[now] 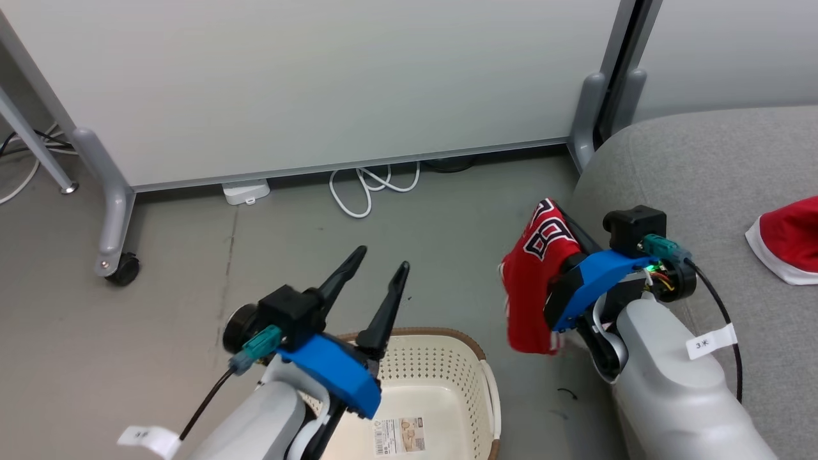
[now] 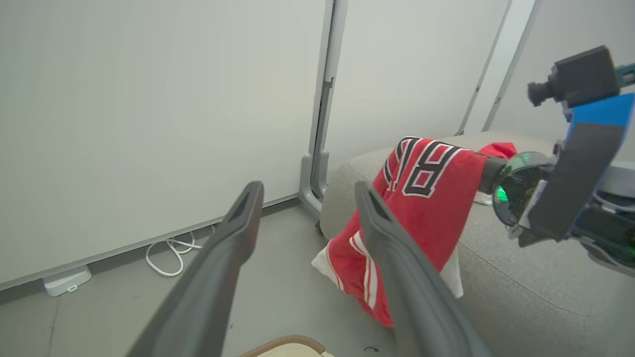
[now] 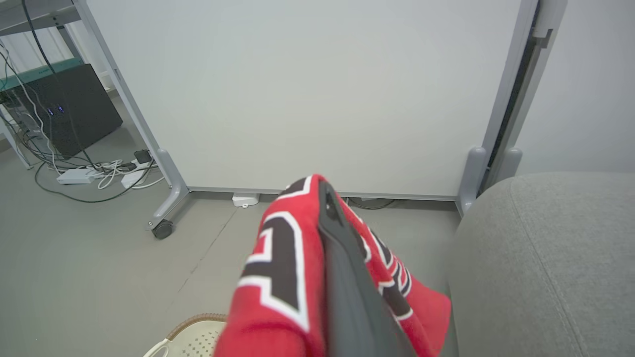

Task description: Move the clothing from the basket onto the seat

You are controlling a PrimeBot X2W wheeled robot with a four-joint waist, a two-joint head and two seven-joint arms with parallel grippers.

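The seat (image 1: 703, 166) lies to the right of the right gripper (image 1: 565, 239) and just past its jaws. It is the deposit surface.

The basket (image 1: 447, 358) stands on the floor directly below the left gripper (image 1: 382, 257), and down and to the left of the right jaws. The part of its bottom in view carries a label and no cloth, so the source appears emptied.

The jersey (image 1: 533, 287) is draped over the right jaws and hangs free beside the seat's rounded edge, not yet on it. It is carried high, probably so that the hem clears that edge.

The second red garment (image 1: 789, 239) rests on the seat, well to the right of the right jaws, and is judged delivered.

Right jaws: clamped on the jersey. One dark finger shows against the fabric and the other is covered, so the gap cannot be read.

Left jaws: spread wide, gripping nothing and touching nothing.
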